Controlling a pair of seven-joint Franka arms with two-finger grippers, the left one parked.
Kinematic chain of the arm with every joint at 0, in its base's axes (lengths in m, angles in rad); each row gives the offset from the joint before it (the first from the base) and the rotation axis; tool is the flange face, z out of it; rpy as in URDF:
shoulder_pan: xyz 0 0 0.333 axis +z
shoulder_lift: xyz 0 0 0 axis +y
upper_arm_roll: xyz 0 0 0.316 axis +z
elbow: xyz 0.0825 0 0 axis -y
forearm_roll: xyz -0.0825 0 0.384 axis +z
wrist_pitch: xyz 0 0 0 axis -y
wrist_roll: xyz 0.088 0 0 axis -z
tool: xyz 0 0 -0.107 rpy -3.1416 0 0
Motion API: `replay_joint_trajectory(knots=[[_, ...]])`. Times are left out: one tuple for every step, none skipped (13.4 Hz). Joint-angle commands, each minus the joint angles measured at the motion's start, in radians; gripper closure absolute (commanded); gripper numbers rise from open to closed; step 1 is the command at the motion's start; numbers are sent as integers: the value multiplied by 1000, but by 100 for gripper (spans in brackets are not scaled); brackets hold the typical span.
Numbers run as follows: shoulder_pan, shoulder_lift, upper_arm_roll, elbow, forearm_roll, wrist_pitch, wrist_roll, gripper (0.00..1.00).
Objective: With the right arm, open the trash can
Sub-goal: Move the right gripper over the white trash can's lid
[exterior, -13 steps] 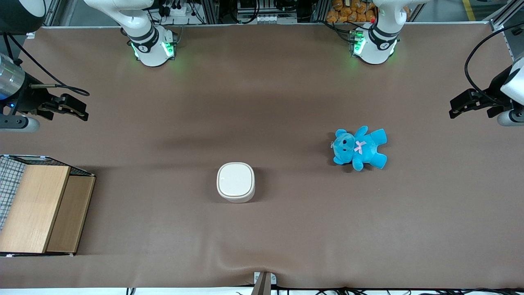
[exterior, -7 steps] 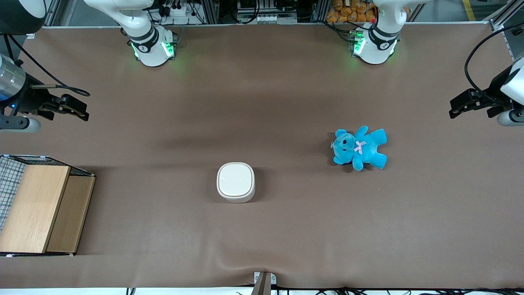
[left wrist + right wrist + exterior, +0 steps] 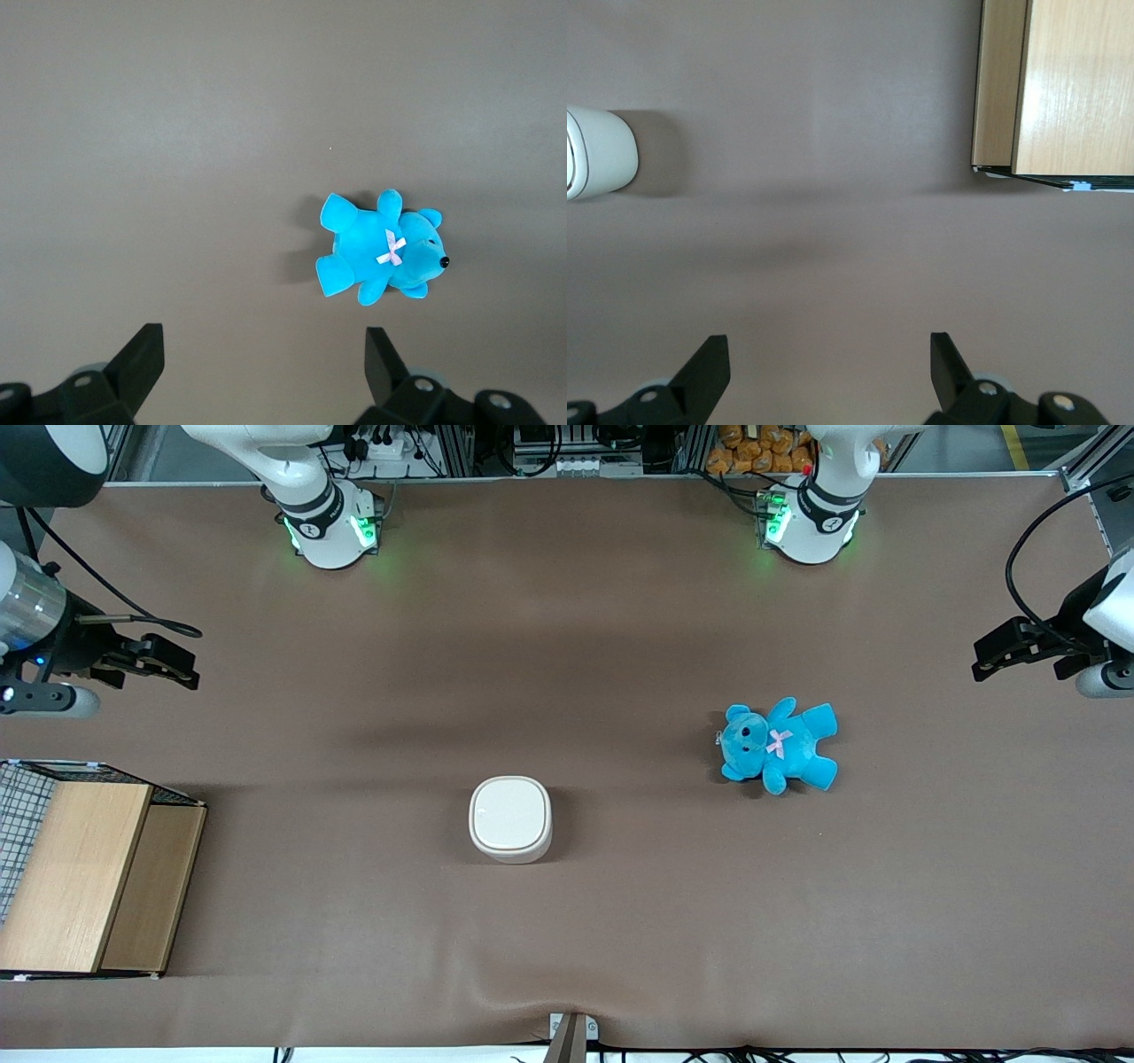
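Note:
The cream-white trash can (image 3: 510,818) stands near the middle of the brown table with its flat lid shut. Its side also shows in the right wrist view (image 3: 598,150). My right arm's gripper (image 3: 182,666) hangs above the table toward the working arm's end, well apart from the can and farther from the front camera than it. In the right wrist view the gripper (image 3: 827,354) is open and empty, with only bare table between its fingers.
A wooden box with wire mesh (image 3: 89,868) sits at the working arm's end, nearer the front camera than the gripper; it also shows in the right wrist view (image 3: 1054,88). A blue teddy (image 3: 778,744) lies toward the parked arm's end.
My right gripper has shifted slightly toward the middle of the table. The trash can, teddy and box have not moved.

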Motion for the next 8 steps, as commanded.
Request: replay_joint_trajectory(knots=[[-1,34,0,12,62,10,-7,0],[0,48,0,12,77,25,-7,0],[6,63,1,12,79,48,-7,0],[25,78,3,12,83,67,-4,0],[51,91,1,12,86,87,4,0],[64,108,1,13,88,113,10,2],[80,124,1,15,88,133,11,9],[89,138,1,15,88,153,11,12]])
